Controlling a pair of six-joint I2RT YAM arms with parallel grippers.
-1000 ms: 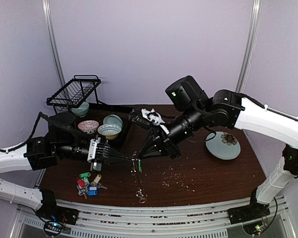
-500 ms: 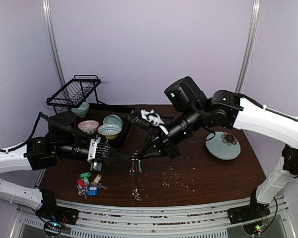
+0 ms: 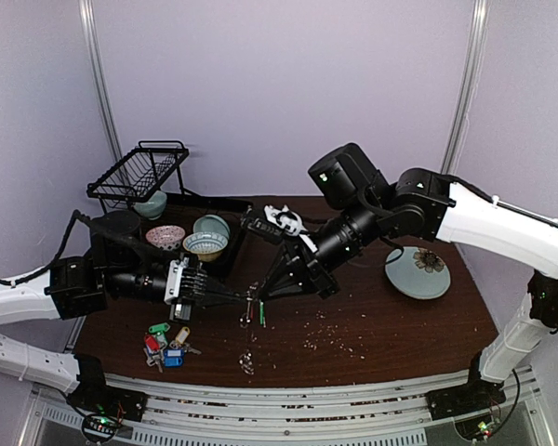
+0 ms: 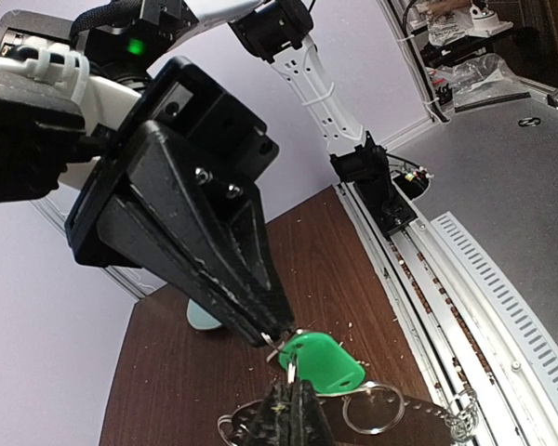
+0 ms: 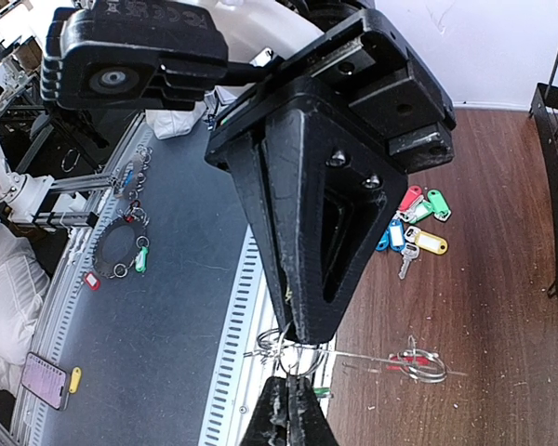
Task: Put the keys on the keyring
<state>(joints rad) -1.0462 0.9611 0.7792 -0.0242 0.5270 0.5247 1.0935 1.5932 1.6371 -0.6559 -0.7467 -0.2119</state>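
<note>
Found left gripper [image 3: 245,303] pinched fully closed on flat silver-grey oval keyring [image 4: 418,402], right gripper [image 3: 259,297] likewise on small silver green-tagged key [image 4: 321,362]. Noted other coloured-tag keys [image 3: 167,348] heaped on dark brown table [image 3: 381,325].

Enclosure: lilac walls [image 3: 279,84], dark wood table [image 3: 418,334].
Walls fill the upper frame; metal poles [image 3: 100,84] stand upper left and upper right; table occupies lower centre.

The loose chain of small wire rings [image 3: 247,362] hanging by the bench's [image 3: 381,325] near edge swings toward its left edge.
</note>
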